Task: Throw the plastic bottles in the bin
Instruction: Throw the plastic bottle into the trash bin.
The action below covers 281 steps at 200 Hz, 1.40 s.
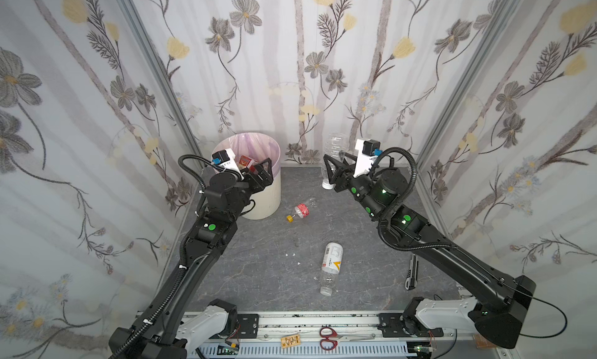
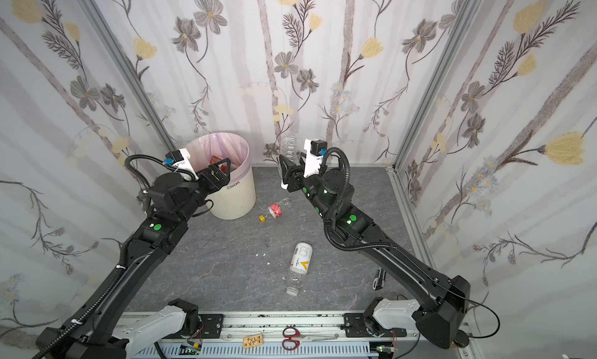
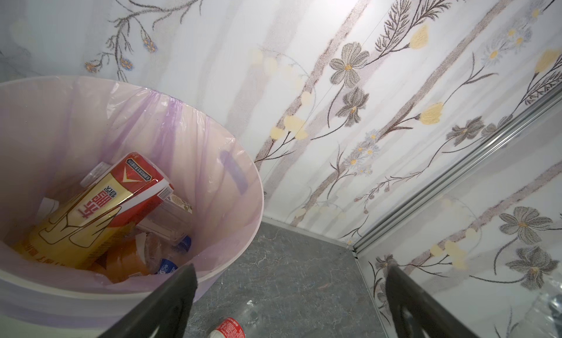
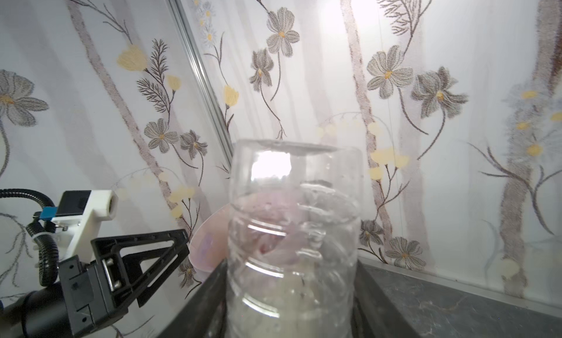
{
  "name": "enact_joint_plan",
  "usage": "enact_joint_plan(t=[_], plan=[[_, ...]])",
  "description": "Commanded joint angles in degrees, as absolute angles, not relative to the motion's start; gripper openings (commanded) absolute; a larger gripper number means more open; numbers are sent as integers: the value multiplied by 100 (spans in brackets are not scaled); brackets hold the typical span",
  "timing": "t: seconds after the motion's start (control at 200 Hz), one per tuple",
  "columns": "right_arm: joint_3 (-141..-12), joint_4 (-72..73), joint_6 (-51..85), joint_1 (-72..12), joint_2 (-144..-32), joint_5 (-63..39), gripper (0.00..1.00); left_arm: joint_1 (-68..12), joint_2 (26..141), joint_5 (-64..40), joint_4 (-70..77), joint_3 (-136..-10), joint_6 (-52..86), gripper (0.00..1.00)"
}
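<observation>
L gripper (image 1: pixel 258 170): jaws spread wide, nothing between them, hanging over the near rim of the bin (image 1: pixel 265 199). Bin stands in far-left corner of bench (image 1: pixel 258 270), pinkish liner (image 3: pixel 188 129) folded over rim. Wrist view looks down into it: red-gold carton (image 3: pixel 100 205) leaning on top of bottles and scraps, too jumbled to count.

R gripper (image 1: pixel 334 171): jaws closed on clear bottle (image 1: pixel 336 147), gripping low on the body. Bottle upside down, white cap at bottom, base up, roughly upright, by far edge of bench, about mid-way along, well apart from bin. Can't tell if cap touches bench.

Loose on bench, both top views:
- red-label bottle (image 1: pixel 302 210), yellow cap, lying on its side near bin's base, btwn bin and R arm.
- white-yellow-label bottle (image 1: pixel 331 263), lying flat mid-bench, neck twd near edge.

Utility knife (image 1: pixel 412 273) near right edge, partly under R arm. Scissors (image 1: pixel 329 338) on rail (image 1: pixel 290 325) along the near edge, off the bench.
</observation>
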State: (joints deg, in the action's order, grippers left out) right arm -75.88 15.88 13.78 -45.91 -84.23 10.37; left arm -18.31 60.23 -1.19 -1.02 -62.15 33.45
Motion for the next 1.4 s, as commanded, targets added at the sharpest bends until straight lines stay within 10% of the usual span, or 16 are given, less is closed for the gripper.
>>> enact_joint_plan(t=[0.0, 0.769, 1.059, 1.134, 1.399], plan=[[-8074, 2271, 1104, -4640, -8874, 563, 58, -1615, 5889, -634, -140, -6082, 3651, 100], [-9554, 5298, 857, -5014, -10551, 158, 60, -1037, 4471, -427, -792, -5589, 3418, 100], [-16567, 1763, 568, -4932, -15309, 114, 69, -1023, 4318, -562, -1031, -5506, 3366, 100], [-15793, 1875, 898, -4774, -14964, 12, 99, -1011, 4268, -562, -1096, -5470, 3349, 100], [-13521, 2754, 535, -4755, -13188, 154, 100, -1007, 4370, -587, -1125, -5405, 3361, 100]])
